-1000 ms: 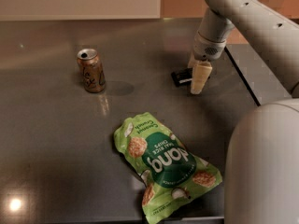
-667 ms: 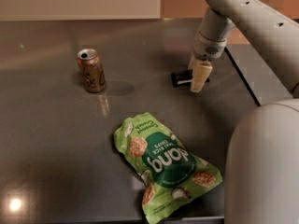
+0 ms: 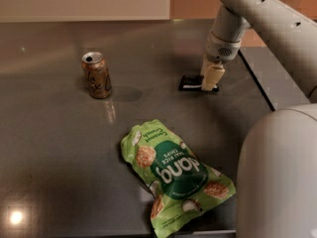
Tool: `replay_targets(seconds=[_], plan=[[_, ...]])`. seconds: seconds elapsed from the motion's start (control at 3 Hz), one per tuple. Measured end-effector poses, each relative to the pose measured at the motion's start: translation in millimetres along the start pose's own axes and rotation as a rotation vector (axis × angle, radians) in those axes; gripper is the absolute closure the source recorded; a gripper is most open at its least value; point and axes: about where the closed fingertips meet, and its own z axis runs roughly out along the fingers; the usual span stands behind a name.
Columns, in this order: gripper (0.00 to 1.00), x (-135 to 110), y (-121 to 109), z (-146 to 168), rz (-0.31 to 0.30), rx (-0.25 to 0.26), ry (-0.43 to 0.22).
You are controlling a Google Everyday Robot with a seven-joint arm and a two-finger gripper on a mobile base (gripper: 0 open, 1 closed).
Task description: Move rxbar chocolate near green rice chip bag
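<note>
While the cream gripper [image 3: 210,81] sits at the right end of the small flat black rxbar chocolate [image 3: 190,83], upper right, you cannot tell its grip; the crinkled bright-green rice chip bag [image 3: 173,175] lies well apart, lower centre.

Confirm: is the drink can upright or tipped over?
Upright: the can stands on its base, top up. The pincer is low at the rxbar chocolate.

Dark table [image 3: 59,148] bears drink can [image 3: 97,75], green rice chip bag [image 3: 176,175], rxbar chocolate [image 3: 190,83] with tool [image 3: 210,81] at it.
</note>
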Motion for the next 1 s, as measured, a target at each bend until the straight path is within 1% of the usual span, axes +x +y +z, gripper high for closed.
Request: replay_targets(seconds=[0.33, 0.67, 1.0], plan=[[1.00, 0.4, 20.8, -18.9, -0.008, 0.044, -0.023], [1.00, -3.9, 70.3, -35.0, -0.036, 0.050, -0.037], [1.00, -5.7, 124.8, -46.5, -0.067, 0.033, -0.036]])
